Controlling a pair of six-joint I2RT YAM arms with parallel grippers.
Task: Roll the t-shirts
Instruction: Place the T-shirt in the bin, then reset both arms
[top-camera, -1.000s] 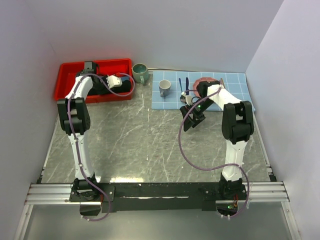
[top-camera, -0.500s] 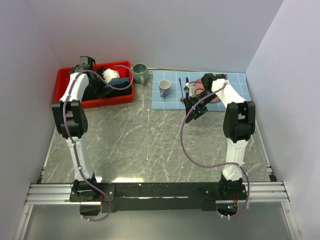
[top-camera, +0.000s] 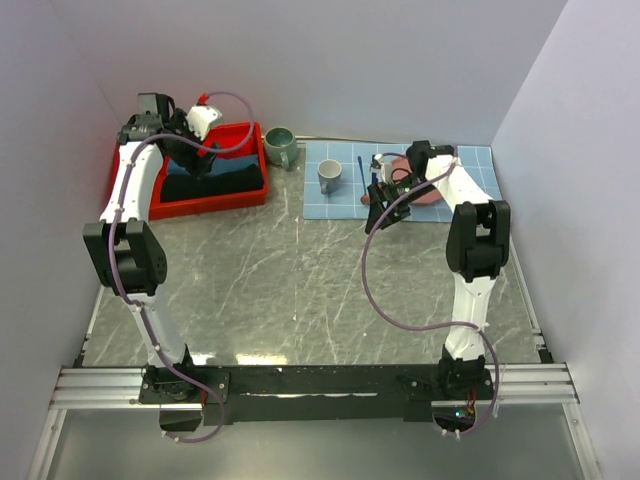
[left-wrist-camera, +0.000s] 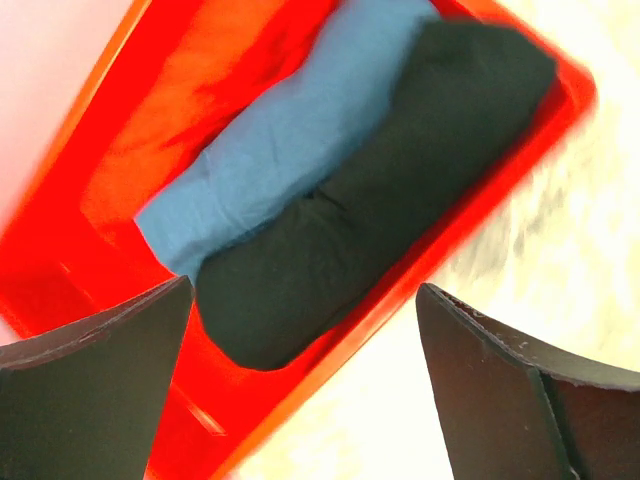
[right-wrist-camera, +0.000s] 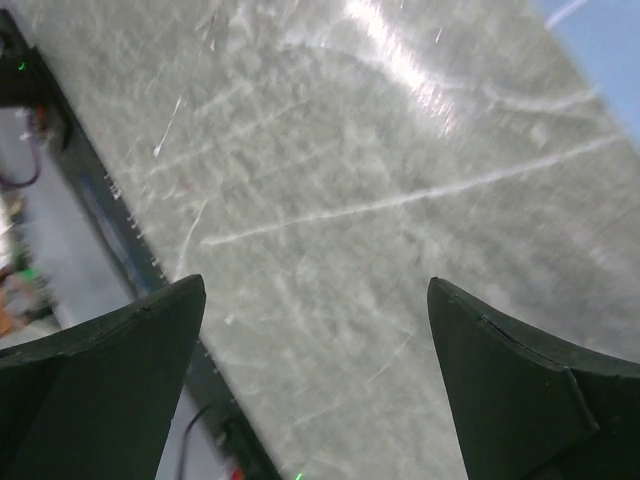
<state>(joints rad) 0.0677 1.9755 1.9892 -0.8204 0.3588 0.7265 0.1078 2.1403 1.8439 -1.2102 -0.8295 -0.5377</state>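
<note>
Two rolled t-shirts lie side by side in the red bin (left-wrist-camera: 110, 200): a black one (left-wrist-camera: 370, 200) and a slate-blue one (left-wrist-camera: 300, 130) behind it. From above, the black roll (top-camera: 215, 182) shows in the bin (top-camera: 215, 205) at the back left. My left gripper (left-wrist-camera: 305, 285) hangs open above the bin's front edge, holding nothing; in the top view it (top-camera: 192, 160) sits over the bin. My right gripper (top-camera: 378, 215) hovers open at the placemat's front edge, and between its fingers (right-wrist-camera: 312, 285) only bare table shows.
A blue checked placemat (top-camera: 470, 165) at the back right carries a grey mug (top-camera: 328, 176), blue-handled cutlery (top-camera: 361, 170) and a reddish plate (top-camera: 425, 192). A green mug (top-camera: 280, 146) stands beside the bin. White walls close in the back and both sides.
My left gripper has opened and risen up and back out of the bin, leaving the black roll inside. My right gripper has moved a little back toward the placemat.
</note>
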